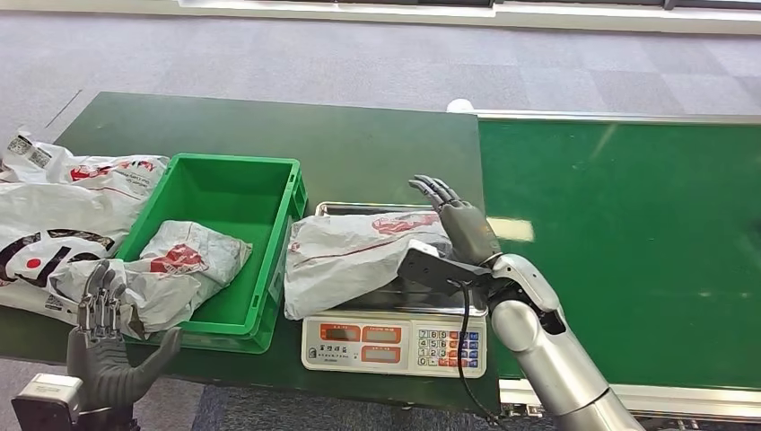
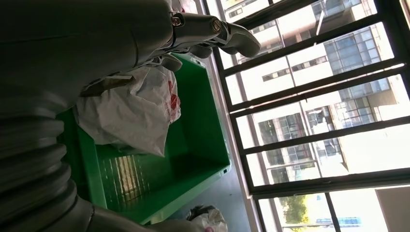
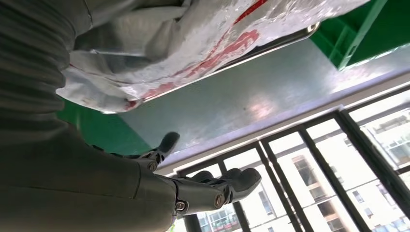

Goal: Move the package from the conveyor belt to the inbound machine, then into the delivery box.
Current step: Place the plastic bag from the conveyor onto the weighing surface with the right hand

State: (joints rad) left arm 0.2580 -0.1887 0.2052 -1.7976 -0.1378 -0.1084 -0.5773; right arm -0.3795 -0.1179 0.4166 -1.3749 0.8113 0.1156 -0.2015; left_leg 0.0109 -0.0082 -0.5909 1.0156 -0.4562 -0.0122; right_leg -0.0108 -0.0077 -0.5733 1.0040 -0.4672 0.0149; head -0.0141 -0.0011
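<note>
A white package with red print [image 1: 359, 256] lies flat on the steel pan of the inbound scale [image 1: 395, 346]. My right hand [image 1: 462, 224] stands just beside the package's right end, fingers straight and apart, holding nothing. The right wrist view has the same package [image 3: 193, 43] over the pan rim [image 3: 270, 43], with my right hand [image 3: 203, 188] open below it. The green delivery box [image 1: 229, 189] sits left of the scale with another white package [image 1: 184, 260] inside. My left hand [image 1: 108, 346] is open at the box's near left corner, and its fingers [image 2: 208, 34] hang over the box [image 2: 203, 140].
The green conveyor belt [image 1: 628, 242] runs along the right, bare. A pile of white packages [image 1: 63, 206] covers the table's left end. The scale's display and keypad face the table's front edge.
</note>
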